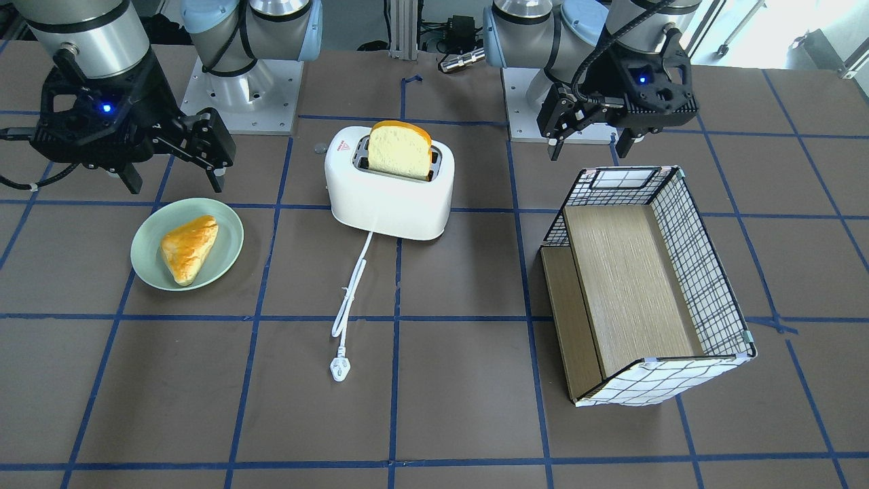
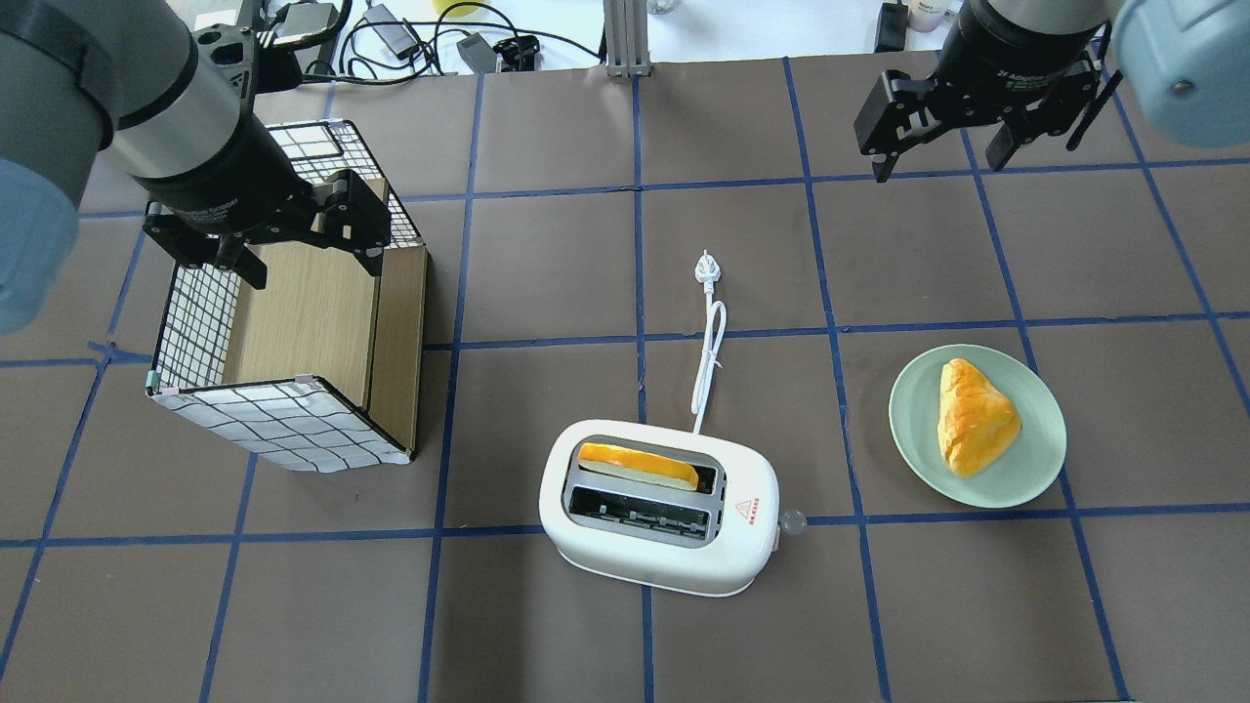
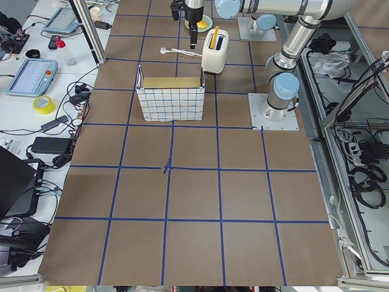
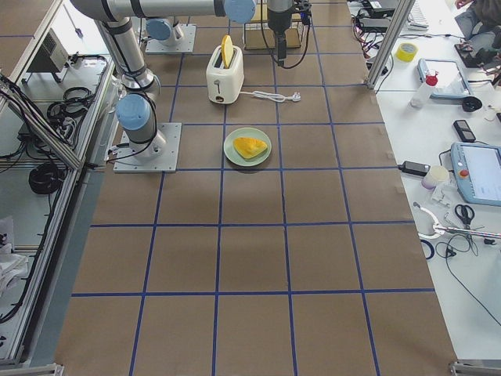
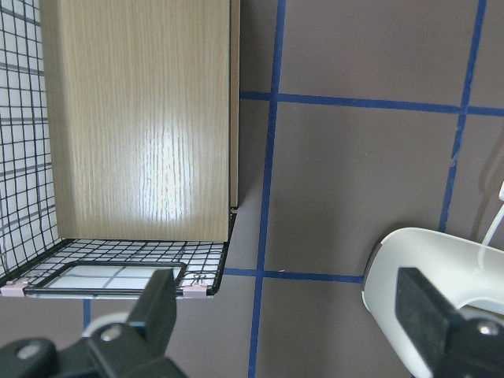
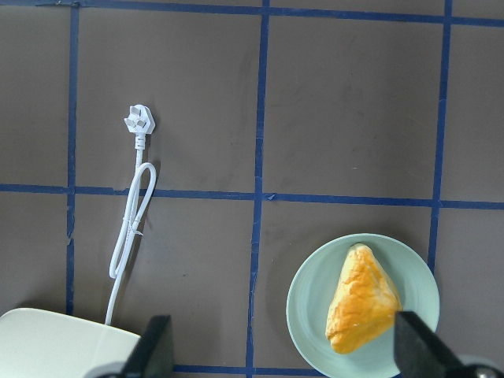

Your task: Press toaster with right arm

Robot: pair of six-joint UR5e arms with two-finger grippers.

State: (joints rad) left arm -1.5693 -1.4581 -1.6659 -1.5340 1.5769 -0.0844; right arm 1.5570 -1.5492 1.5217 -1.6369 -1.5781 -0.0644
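Brown table (image 2: 547,264), blue tape grid (image 2: 640,188); toaster (image 2: 684,561) mid-table; cluttered workbench (image 3: 21,112) beside.

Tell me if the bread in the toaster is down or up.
Up: the bread slice sticks well above the toaster slot.

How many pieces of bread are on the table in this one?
2. One slice stands in the toaster's slot farther from the robot; one triangular pastry lies on the green plate. None seem hidden.
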